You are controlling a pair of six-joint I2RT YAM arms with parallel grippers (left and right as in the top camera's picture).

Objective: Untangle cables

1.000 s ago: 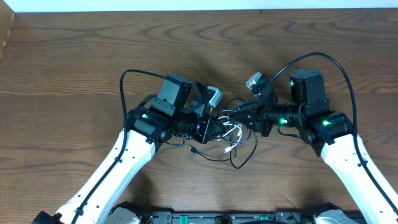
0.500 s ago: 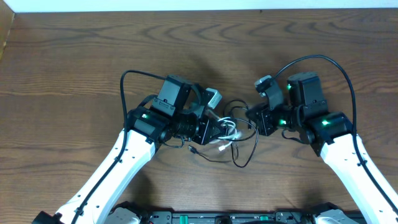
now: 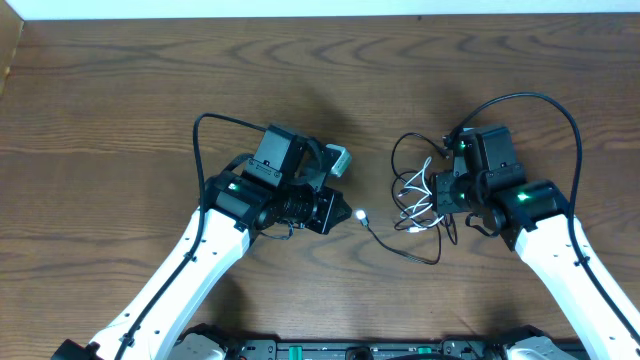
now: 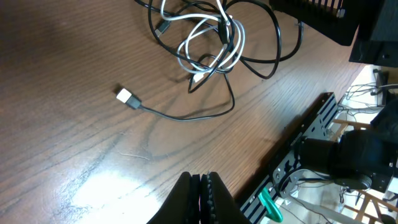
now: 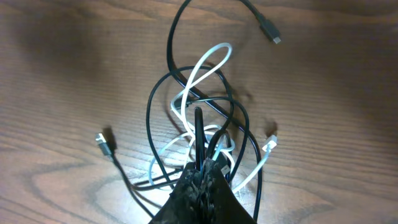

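The cables (image 3: 412, 192) are a tangle of thin black and white cords lying in front of my right gripper (image 3: 436, 190). In the right wrist view my right gripper (image 5: 202, 169) is shut on black strands of the cables (image 5: 199, 93), which loop out ahead of it. One black cord with a pale plug end (image 3: 360, 215) trails left from the tangle towards my left gripper (image 3: 341, 212). In the left wrist view my left gripper (image 4: 200, 185) is shut and empty, with the plug end (image 4: 126, 96) and the tangle (image 4: 208, 37) lying apart from it on the wood.
The wooden table (image 3: 120, 90) extends all around. A rail with fixtures (image 4: 298, 155) runs along the table's front edge. Thick black arm cables (image 3: 200, 130) arc over both arms.
My right gripper has pulled the tangle to the right, away from the left gripper. The left gripper no longer touches the cords. One black cord now stretches out between them.
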